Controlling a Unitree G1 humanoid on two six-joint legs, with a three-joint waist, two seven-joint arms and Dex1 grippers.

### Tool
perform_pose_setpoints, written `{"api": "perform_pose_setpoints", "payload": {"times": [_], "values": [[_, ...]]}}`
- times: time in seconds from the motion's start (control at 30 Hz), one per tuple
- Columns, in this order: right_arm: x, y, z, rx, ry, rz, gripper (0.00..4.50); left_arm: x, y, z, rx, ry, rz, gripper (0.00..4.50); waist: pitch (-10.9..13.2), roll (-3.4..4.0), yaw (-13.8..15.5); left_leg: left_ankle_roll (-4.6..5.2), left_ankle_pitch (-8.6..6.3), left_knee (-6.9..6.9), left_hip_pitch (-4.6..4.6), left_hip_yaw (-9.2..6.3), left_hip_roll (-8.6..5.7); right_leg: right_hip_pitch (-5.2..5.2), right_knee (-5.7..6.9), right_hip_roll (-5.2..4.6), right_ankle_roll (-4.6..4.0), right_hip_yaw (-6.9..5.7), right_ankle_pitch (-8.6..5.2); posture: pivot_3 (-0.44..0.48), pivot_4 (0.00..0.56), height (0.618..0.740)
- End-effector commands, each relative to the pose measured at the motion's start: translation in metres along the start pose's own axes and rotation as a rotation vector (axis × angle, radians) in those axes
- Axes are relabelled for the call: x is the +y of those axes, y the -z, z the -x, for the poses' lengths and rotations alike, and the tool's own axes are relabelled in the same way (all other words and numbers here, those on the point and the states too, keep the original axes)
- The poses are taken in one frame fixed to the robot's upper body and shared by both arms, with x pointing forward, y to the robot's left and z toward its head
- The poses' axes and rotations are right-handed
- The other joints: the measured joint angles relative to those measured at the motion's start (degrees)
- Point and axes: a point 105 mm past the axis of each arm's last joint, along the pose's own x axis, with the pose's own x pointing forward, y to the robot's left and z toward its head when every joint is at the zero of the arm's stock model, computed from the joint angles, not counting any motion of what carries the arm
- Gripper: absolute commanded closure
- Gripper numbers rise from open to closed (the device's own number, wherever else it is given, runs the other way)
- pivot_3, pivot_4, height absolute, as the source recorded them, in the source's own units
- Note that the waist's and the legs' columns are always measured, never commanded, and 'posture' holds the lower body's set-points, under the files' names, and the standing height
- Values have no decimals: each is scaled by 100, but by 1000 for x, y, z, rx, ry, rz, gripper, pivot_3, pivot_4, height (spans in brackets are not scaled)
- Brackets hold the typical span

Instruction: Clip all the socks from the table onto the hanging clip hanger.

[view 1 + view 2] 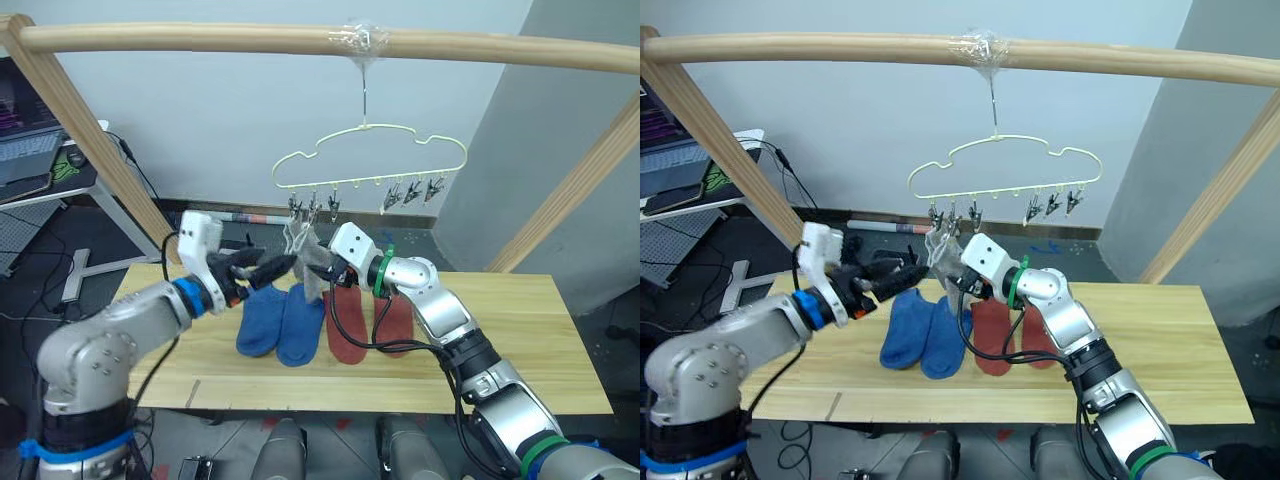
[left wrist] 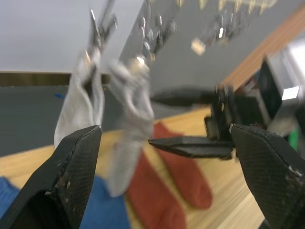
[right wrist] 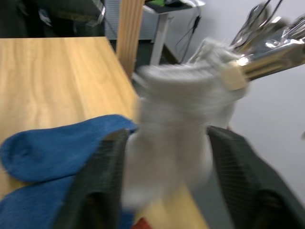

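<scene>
Left eye view — grey socks [image 1: 305, 255] clipped, unlabelled.

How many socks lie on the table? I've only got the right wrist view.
Observer: Four. Two blue socks and two red socks lie side by side on the table.
Operator: And the grey ones?
Observer: Both grey socks hang from clips at the left end of the hanger.
Operator: Any free clips?
Observer: Three clips at the right end hang bare.
</scene>
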Motion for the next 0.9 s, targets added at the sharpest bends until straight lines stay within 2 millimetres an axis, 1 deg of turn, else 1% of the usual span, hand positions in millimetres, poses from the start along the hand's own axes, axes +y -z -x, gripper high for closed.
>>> {"api": "perform_pose_setpoints", "payload": {"times": [0.03,0.07,0.13,0.17,0.27,0.3,0.33,0.37,0.4,0.47,0.53,0.57,0.7,0.8,0.9], "values": [[-7,-3,15,-29,32,-48,322,-12,-17,-3,-97,12,-158,0,0,0,22,0,0,-1,-1,0,0,-3,1,0,-2,0,-1,122,169,740],[-9,2,22,-20,46,-69,12,-12,-14,-8,-89,-1,-200,0,0,0,25,0,0,-1,-1,1,0,-3,2,0,-2,0,-1,122,169,740],[-13,11,37,1,81,-104,12,-10,-10,-16,-100,-26,-266,0,0,0,43,0,0,-1,-2,4,0,-1,-2,-1,-1,2,-1,122,169,740],[-14,11,44,-7,93,-137,12,-9,-9,-21,-115,-39,-299,0,0,1,44,0,0,0,-3,7,-1,-1,-3,-1,-1,4,-1,117,178,740],[-13,5,55,-42,95,-208,12,-9,-10,-27,-159,-46,-346,0,1,2,27,1,-1,-2,-9,9,-1,-9,-4,-1,-1,6,-1,101,176,740],[-15,1,68,-54,93,-229,2,-11,-10,-33,-188,-55,-378,192,1,2,13,1,-1,-4,-9,11,0,-14,-2,-1,-2,7,-2,101,176,740],[-22,-4,85,-83,126,-266,0,-16,-9,-43,-211,-42,-435,405,1,3,15,1,-1,-8,-11,16,4,-22,0,-1,-2,7,-2,98,174,740],[-27,-8,96,-101,149,-288,0,-20,-7,-48,-226,-29,-479,596,2,4,21,1,0,-10,-12,15,3,-23,2,0,-3,7,-2,86,175,740],[-30,-11,108,-109,171,-290,0,-21,-7,-56,-248,-39,-503,895,2,4,57,1,0,-11,-14,14,3,-24,2,0,-4,6,-3,86,175,740],[-28,-17,123,-112,195,-265,0,-21,-13,-70,-292,-74,-490,1445,2,4,88,1,0,-6,-18,15,-1,-22,-2,-2,-2,10,-2,61,173,740],[-25,-22,128,-112,201,-258,0,-24,-15,-77,-317,-77,-488,2088,0,0,97,2,-1,0,-22,15,-3,-22,-6,-2,0,9,-1,61,173,740],[-24,-25,129,-117,205,-264,0,-25,-14,-80,-321,-77,-487,2345,0,1,53,2,-1,0,-22,14,-2,-23,-4,-2,0,7,-2,49,172,740],[-24,-44,128,-159,245,-237,0,-19,-13,-102,-348,-130,-448,2345,-1,2,-26,2,-1,-1,-17,20,1,-26,2,-1,2,10,-1,0,168,740],[-27,-52,127,-178,264,-226,0,-18,-17,-112,-370,-152,-438,2345,-1,2,-43,3,-1,11,-20,21,0,-24,2,-1,10,10,4,-22,168,740],[-30,-59,127,-189,276,-214,0,-10,-18,-122,-374,-200,-410,2345,-1,2,-93,3,-1,18,-24,20,0,-22,-1,-1,18,10,9,-30,169,740]]}}
